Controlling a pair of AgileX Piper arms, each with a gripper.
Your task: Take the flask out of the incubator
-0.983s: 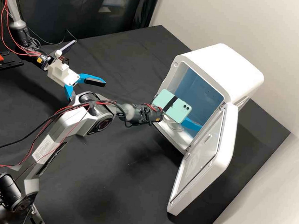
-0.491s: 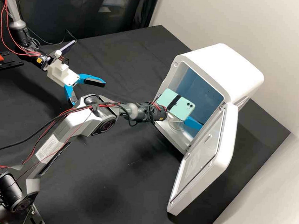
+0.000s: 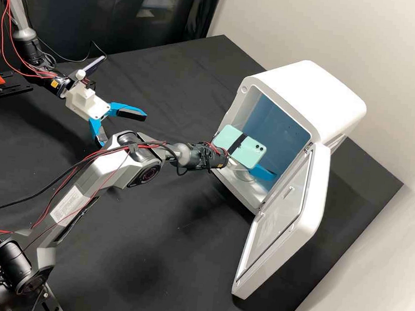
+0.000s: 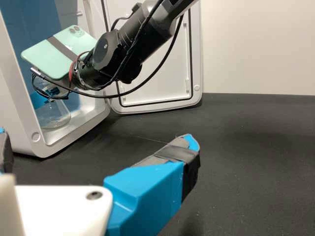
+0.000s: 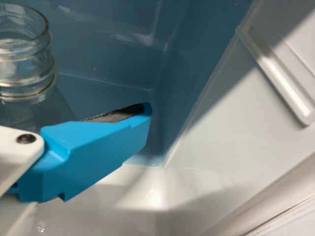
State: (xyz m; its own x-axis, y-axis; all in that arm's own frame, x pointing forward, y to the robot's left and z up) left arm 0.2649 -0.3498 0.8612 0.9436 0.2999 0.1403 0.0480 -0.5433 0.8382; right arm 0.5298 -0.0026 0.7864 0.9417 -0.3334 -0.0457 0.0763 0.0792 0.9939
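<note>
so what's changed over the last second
The right arm edged a little deeper into the incubator, then eased back slightly. The flask, the door and the open left claw stayed put.

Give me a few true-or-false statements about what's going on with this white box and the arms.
1. The incubator's door is open. True.
2. The flask stands out on the bench. False: it stands inside the incubator.
3. The left gripper holds the flask. False: it is open and empty, over the bench.
4. The right gripper is inside the incubator, beside the flask. True.
</note>
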